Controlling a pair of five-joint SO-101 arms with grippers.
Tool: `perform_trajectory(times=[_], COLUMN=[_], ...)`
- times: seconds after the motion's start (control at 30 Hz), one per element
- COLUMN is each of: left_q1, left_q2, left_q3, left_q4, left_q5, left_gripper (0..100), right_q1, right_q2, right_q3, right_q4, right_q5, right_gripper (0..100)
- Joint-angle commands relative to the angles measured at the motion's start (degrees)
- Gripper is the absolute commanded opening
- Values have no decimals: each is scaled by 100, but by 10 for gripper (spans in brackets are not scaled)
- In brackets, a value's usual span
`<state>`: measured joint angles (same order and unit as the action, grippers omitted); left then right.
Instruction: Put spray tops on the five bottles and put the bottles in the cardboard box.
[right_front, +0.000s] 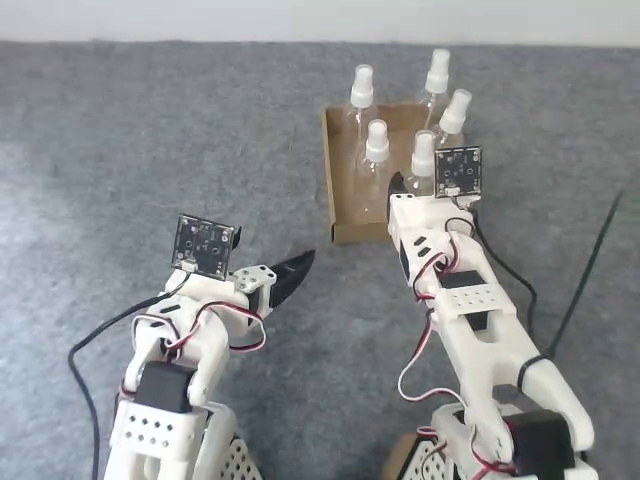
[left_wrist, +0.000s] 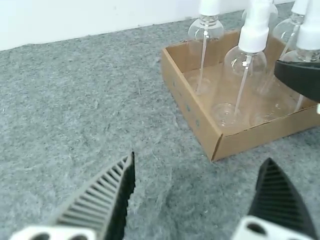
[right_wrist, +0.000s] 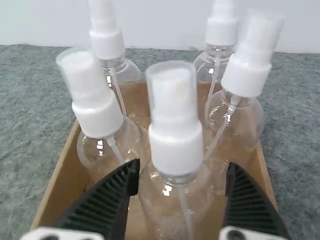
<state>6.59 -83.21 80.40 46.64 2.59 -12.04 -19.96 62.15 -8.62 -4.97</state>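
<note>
- Right tool (right_wrist: 182, 175): jaws spread wide, one on each side of the nearest bottle (right_wrist: 172, 130); contact with its walls cannot be confirmed.
- That bottle stands upright inside the cardboard box (right_front: 326, 170), long axis vertical, spray top up, directly between the jaws.
- Left tool (left_wrist: 200, 165): wide, holding nothing, over the counter (right_front: 150, 130), well apart from the box.
- Judgement: the right arm is nearer; withdrawal must run straight back to avoid tipping.

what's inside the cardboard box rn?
Five clear bottles, all with spray tops, standing upright. The nearest sits between the right gripper's open fingers. That arm hides part of the box floor.
</note>
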Motion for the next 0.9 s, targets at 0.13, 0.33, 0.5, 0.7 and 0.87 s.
perform_trajectory(times=[0.13, 0.33, 0.5, 0.7, 0.87], left_q1=[-35, -35, -35, -35, -35], left_q2=[-79, -79, -79, -79, -79], left_q3=[-31, -31, -31, -31, 127], left_q4=[-193, -193, -193, -202, -484], left_q5=[-35, -35, -35, -35, -35], left_gripper=[359, 359, 359, 359, 359], right_q1=[4, 4, 13, 13, 13], right_q2=[-110, -110, -119, -365, -716], right_q3=[-62, -79, -193, -229, -273], right_q4=[-66, -66, -66, -57, 215], right_q5=[88, 88, 88, 88, 88], right_gripper=[224, 224, 224, 221, 221])
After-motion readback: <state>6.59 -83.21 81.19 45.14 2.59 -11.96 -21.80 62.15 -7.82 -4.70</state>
